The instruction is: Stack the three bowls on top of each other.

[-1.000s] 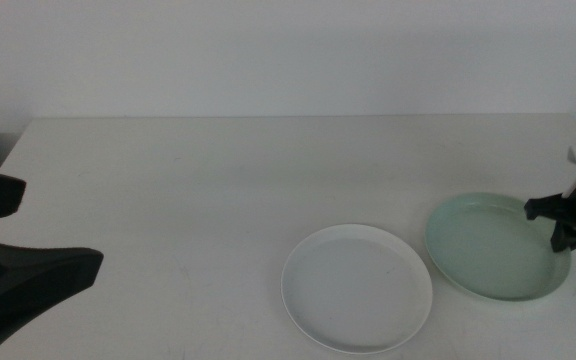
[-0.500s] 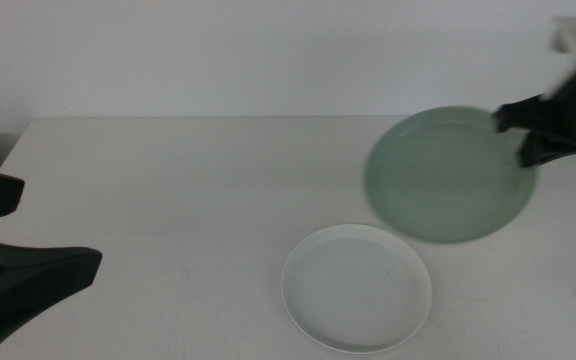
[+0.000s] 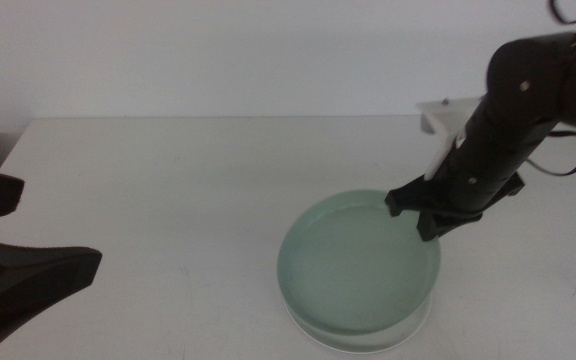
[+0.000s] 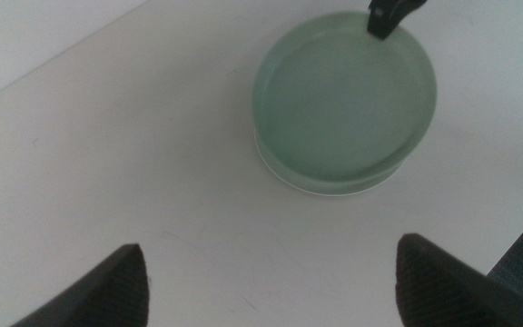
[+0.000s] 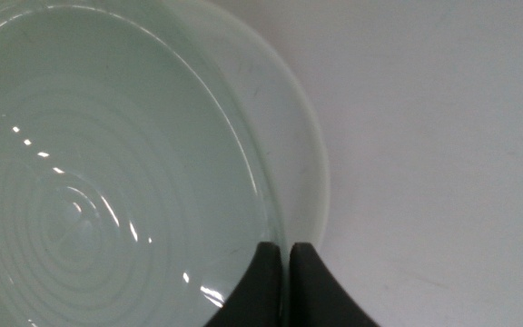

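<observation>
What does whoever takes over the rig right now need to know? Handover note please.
Right gripper: shut on the rim of the mint bowl, holding it directly over the white bowl; whether it has touched down I cannot tell.
Left gripper: open, idle at the left side of the table, holding nothing.
Grey bowl: not in any view.
Done: mint bowl brought over the white one.
Left: release the mint bowl, then find the grey bowl and add it to the stack.

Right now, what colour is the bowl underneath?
White bowl, clearest in the right wrist view.
</observation>
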Robot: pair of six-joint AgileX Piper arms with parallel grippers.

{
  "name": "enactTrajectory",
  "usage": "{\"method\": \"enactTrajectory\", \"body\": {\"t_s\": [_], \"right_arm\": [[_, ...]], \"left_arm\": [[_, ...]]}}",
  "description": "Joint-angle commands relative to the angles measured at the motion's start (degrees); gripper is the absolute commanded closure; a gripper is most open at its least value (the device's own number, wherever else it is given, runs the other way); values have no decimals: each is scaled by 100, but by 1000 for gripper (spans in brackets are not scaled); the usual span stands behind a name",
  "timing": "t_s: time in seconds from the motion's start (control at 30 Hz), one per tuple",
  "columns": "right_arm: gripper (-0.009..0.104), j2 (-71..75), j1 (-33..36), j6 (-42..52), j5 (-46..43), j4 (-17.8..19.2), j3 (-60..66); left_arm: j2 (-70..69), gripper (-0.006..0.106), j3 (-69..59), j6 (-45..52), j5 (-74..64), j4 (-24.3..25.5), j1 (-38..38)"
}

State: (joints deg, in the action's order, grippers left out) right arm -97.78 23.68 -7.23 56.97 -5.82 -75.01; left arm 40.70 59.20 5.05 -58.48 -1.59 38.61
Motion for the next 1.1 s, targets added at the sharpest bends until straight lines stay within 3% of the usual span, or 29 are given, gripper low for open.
{"method": "enactTrajectory", "body": {"t_s": [0.0,0.3,0.47,0.6,0.83,0.93,1.07], "right_arm": [[96,105,59,-13,-215,41,-130],[96,-327,58,-8,-203,77,-103],[90,-339,58,-8,-203,174,-103],[77,-339,58,16,-137,206,-103],[46,-305,58,37,127,206,-347],[39,-220,49,61,228,231,-684],[39,-51,28,224,268,250,-1122]], "left_arm": [[3,-4,126,-41,381,-18,26],[3,-4,126,-41,381,-18,26],[3,-4,126,-41,381,-18,26],[3,-4,126,-41,381,-18,26],[3,-4,126,-41,381,-18,26],[3,-4,126,-41,381,-18,26],[3,-4,126,-41,387,-19,26]]}}
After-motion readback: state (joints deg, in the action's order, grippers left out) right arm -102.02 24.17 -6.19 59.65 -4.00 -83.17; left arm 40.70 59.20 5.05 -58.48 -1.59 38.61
